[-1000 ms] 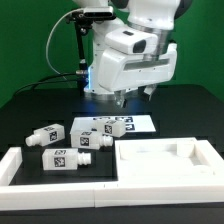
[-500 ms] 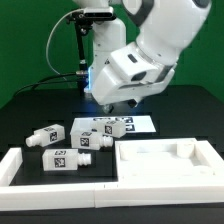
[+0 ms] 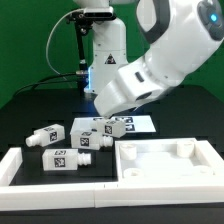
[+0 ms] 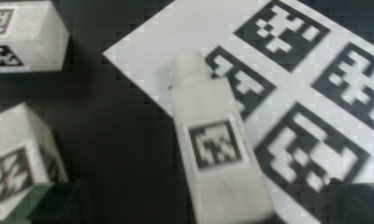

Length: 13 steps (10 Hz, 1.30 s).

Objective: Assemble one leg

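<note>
Several white legs lie on the black table. One leg [image 3: 120,127] lies on the marker board [image 3: 140,122]; in the wrist view this leg [image 4: 210,130] is long and blurred, tag up, directly below my gripper [image 4: 193,208]. The dark fingertips [image 4: 353,203] show blurred at the frame's corners, wide apart, with nothing between them. Three more legs [image 3: 47,136], [image 3: 60,157], [image 3: 88,140] lie to the exterior view's left; two of them show in the wrist view [image 4: 20,40], [image 4: 15,150]. In the exterior view the tilted arm hides the gripper.
The large flat white panel with raised rims [image 3: 165,165] lies at the front on the exterior view's right. A white L-shaped rail [image 3: 20,165] runs along the front left. The arm's base post [image 3: 100,45] stands behind the marker board.
The arm has swung and tilted, the gripper shifting slightly toward the exterior view's left, its wrist turning. The gripper stays low over the marker board. The legs have not moved.
</note>
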### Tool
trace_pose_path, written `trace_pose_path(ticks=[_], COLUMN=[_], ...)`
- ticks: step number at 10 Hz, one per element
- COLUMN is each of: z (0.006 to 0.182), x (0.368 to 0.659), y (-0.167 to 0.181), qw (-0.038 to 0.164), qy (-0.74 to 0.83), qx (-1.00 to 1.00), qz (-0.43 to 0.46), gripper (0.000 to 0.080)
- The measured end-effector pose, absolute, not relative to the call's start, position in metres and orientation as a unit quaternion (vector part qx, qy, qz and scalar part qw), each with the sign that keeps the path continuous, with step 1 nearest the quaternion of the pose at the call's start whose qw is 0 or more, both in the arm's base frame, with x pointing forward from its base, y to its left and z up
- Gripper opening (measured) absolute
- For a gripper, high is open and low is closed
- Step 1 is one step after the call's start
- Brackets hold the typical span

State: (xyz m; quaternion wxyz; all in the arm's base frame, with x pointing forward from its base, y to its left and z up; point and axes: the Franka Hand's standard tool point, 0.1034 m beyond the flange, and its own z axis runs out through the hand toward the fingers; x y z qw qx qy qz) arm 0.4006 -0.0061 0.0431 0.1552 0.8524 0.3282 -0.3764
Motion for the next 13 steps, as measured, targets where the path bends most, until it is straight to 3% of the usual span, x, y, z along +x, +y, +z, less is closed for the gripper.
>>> trace_pose_path(ticks=[9,10,11,12,13], z=[0.013,0.012,0.012,0.012,0.012], x=[0.391,0.391,0.391,0.391,0.391], y=[-0.009,-0.009,-0.009,-0.009,-0.009], qw=[0.159,0.159,0.159,0.159,0.159], qy=[0.325,0.325,0.325,0.325,0.325], qx=[0.845,0.845,0.845,0.845,0.845], qz=[-0.393,-0.393,-0.394,-0.394,-0.394], gripper=[0.0649,0.0555,0.0555,0.0366,0.0284])
